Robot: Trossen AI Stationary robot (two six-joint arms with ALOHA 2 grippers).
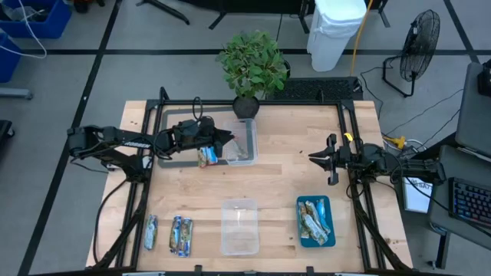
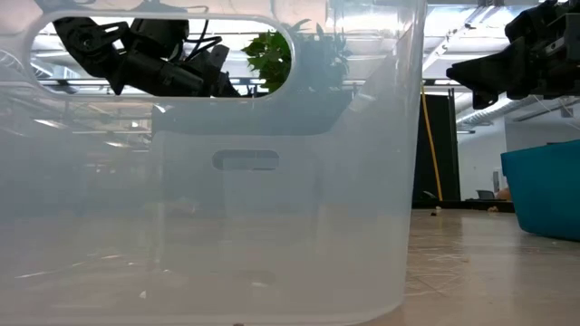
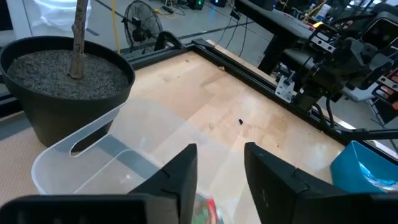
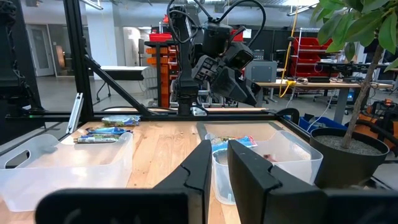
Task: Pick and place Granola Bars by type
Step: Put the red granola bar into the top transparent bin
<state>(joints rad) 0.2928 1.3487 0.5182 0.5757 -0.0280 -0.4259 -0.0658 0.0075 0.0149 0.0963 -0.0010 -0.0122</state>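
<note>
My left gripper hangs open over the clear tub at the table's far side, beside the plant pot. A red, blue and green granola bar lies below it on the near side, and another shows low between its fingers. Whether that bar is inside a tub I cannot tell. My right gripper hovers shut above bare wood at the right, pointing left and holding nothing. Several bars lie in the teal tray at the near right. Others rest flat on the table at the near left.
An empty-looking clear tub stands at the near middle and fills the low view. The potted plant stands at the far edge, close to my left gripper. Black frame rails run along the table's sides. Bare wood lies between the tubs and the tray.
</note>
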